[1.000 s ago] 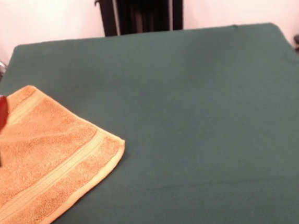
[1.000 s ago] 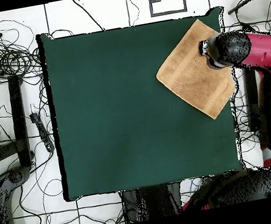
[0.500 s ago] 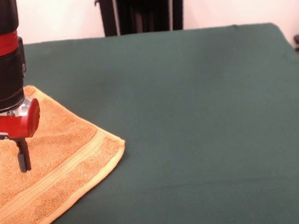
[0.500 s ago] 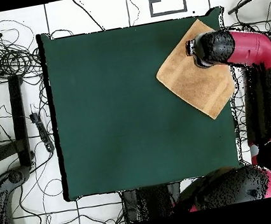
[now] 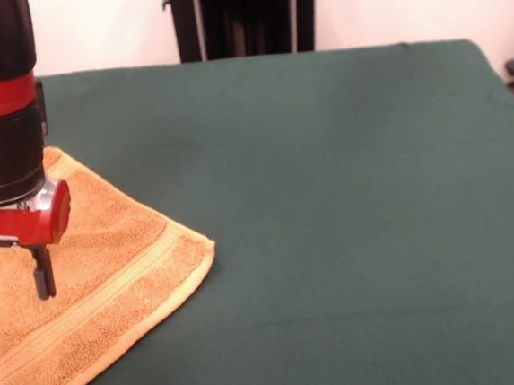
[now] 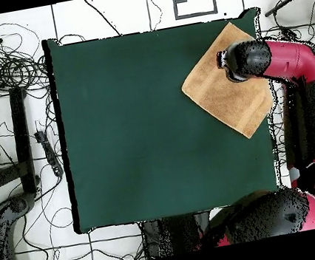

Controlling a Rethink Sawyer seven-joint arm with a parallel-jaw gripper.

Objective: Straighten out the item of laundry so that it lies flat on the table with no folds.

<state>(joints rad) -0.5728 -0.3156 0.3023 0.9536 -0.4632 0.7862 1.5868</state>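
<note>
Tangled black cables [image 6: 1, 70] sprawl over the white tiled floor [image 6: 87, 13] beside a dark stand [image 6: 21, 137].

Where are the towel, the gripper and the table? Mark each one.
towel [image 5: 110, 259]: front view, on its terry middle.
gripper [image 5: 11, 284]: front view, midway between its two fingertips, above the towel.
table [image 6: 130, 126]: overhead view, on bare green cloth.

Arm vertical at front view's left edge; tool [image 5: 11, 279] points down, fingers [image 5: 42, 274] apart.
</note>
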